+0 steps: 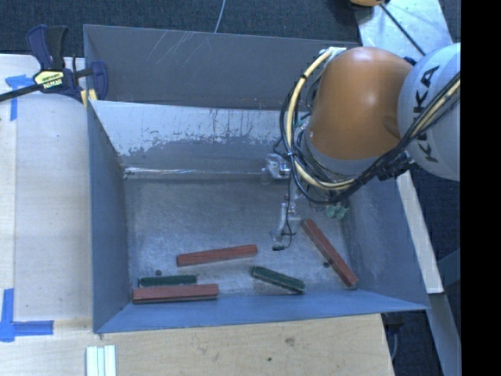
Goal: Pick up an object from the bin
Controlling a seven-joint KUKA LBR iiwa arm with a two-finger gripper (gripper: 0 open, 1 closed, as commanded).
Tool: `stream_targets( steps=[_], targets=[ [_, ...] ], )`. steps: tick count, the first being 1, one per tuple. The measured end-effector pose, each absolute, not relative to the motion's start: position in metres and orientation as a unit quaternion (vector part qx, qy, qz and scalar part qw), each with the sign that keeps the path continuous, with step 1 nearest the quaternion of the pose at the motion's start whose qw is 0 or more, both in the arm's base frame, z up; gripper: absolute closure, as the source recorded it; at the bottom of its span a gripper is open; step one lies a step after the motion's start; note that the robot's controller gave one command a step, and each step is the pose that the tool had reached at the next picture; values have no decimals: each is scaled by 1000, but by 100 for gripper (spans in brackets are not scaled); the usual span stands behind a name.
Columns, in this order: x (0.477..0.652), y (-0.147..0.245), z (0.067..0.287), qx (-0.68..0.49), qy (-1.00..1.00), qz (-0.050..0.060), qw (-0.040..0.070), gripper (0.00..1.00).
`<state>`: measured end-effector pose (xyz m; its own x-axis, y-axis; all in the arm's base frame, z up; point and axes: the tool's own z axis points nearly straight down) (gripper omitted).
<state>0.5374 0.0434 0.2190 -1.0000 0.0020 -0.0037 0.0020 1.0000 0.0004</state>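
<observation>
My gripper [283,229] hangs below the orange cover over the right part of the bin floor, its thin fingers pointing down. A reddish-brown flat stick [329,252] lies diagonally just to its right, leaning toward the right wall. A dark green stick [277,279] lies below the fingertips near the front wall. Another reddish-brown stick [217,254] lies flat to the left of the gripper. Nothing shows between the fingers.
A dark green stick [167,280] and a reddish-brown stick [175,292] lie side by side at the front left corner. The bin walls slope steeply inward on all sides.
</observation>
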Motion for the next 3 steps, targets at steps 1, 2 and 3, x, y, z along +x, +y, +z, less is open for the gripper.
stream_targets(
  steps=[1, 2, 3],
  targets=[
    [537, 43, 219, 1, 1000, 0, 2, 0],
    [537, 46, 211, -1, 1000, 0, 7, 0],
    [529, 44, 199, -68, 998, 0, -7, 0]
  ],
)
